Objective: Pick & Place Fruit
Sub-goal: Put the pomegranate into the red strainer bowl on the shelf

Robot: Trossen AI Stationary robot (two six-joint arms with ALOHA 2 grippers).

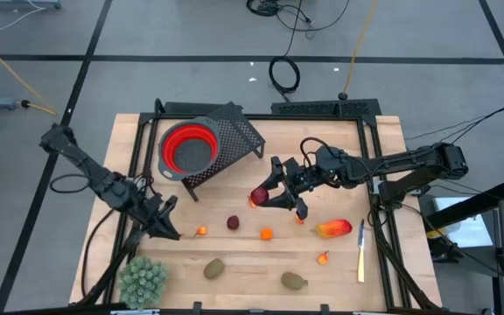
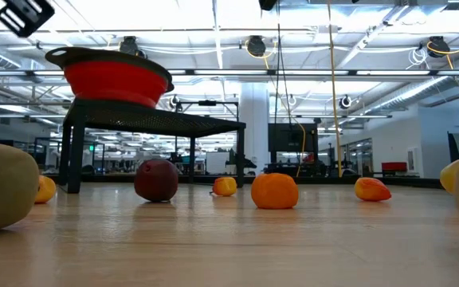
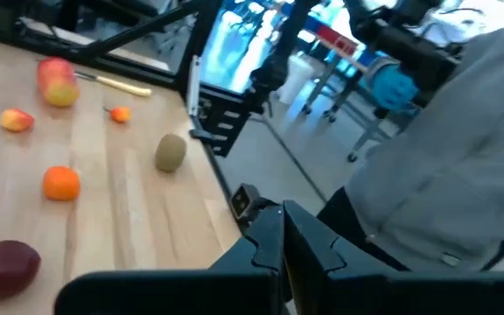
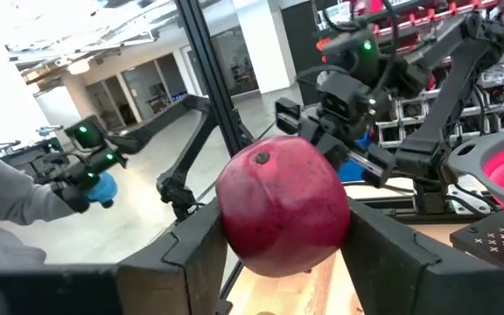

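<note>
A dark red ball (image 4: 282, 206) sits clamped between two dark fingers, lifted off the wood. Loose on the table lie another dark red ball (image 1: 233, 223), an orange piece (image 1: 266, 234), a long red-orange-yellow piece (image 1: 332, 229), two brownish-green ovals (image 1: 213, 269), and tiny orange bits (image 1: 201, 231), perhaps stemmed.

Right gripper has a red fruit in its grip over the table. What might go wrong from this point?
The right gripper holds the round dark red fruit between two flat fingers only; a ball that smooth may slip out on the way. The red collapsible bowl sits up on a tilted black mesh stand, so a low approach may hit its rim. The shut left gripper waits near the small orange fruit.
</note>
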